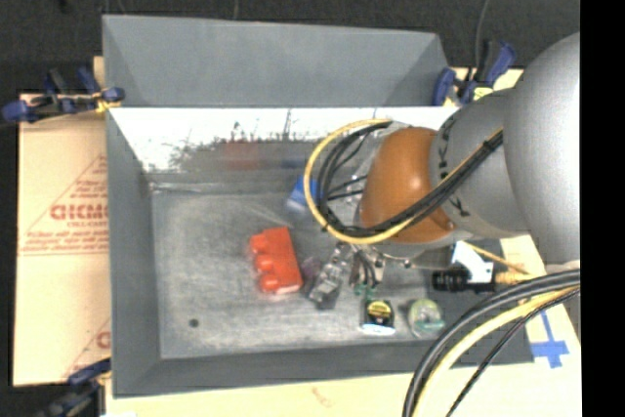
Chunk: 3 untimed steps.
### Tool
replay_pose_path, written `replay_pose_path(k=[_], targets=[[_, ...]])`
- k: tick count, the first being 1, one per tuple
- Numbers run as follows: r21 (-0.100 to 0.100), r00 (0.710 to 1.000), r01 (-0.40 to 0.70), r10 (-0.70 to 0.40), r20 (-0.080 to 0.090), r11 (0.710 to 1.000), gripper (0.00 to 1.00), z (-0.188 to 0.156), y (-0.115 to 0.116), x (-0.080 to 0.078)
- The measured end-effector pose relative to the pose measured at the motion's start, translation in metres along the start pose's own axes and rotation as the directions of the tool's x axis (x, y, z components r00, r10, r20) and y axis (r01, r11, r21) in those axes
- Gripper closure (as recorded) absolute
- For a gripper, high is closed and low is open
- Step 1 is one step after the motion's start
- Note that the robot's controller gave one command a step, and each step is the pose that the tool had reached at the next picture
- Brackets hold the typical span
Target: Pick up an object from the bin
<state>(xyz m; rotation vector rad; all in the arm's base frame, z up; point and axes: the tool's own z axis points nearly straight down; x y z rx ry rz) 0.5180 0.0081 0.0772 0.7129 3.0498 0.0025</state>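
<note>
A grey bin [132, 239], its pale back wall flecked with dark specks, holds an orange-red block [274, 262], a blue scrap [297, 201], a silvery-grey piece [325, 283], a black-and-yellow item [377, 315] and a pale greenish disc [426, 316]. Above them, the silver-grey arm [527, 161] wears an orange cover [400, 181] (looped by yellow and black cables [309, 176]).

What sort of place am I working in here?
Probably a robotics lab's grasping test cell: a grey metal bin, a cabled robot arm reaching in, small loose things like an orange block.
</note>
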Motion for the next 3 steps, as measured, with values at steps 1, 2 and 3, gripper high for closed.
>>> replay_pose_path(k=[1,2,3], targets=[[-0.001,1.000,0.005,-0.005,0.001,1.000,1.00,-0.101,0.001,-0.004],[0.002,1.000,0.010,-0.010,-0.005,1.000,1.00,-0.103,0.001,-0.005],[0.001,1.000,0.014,-0.014,-0.004,1.000,1.00,-0.112,0.001,-0.006]])
